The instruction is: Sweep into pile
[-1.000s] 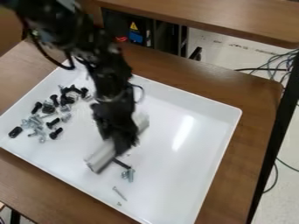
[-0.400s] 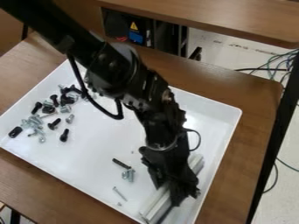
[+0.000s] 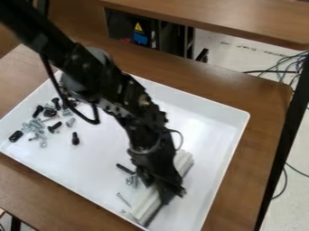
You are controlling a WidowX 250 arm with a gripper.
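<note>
White tray [image 3: 205, 118], brown wooden table [image 3: 256, 135], 1 yellow warning triangle [image 3: 138, 27]

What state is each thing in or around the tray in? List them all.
Gripper: holding the bar, over the tray
Bar: gripped, slanting, low over the tray
Tray: on the table, holding screws
Screws at left: loosely bunched
Black screw beside them: apart
Thin screw: lying flat, apart

Fingers [image 3: 164, 184] grip pale bar [image 3: 143, 205] in tray [image 3: 208, 131]; screws [image 3: 75, 139] scattered
</note>
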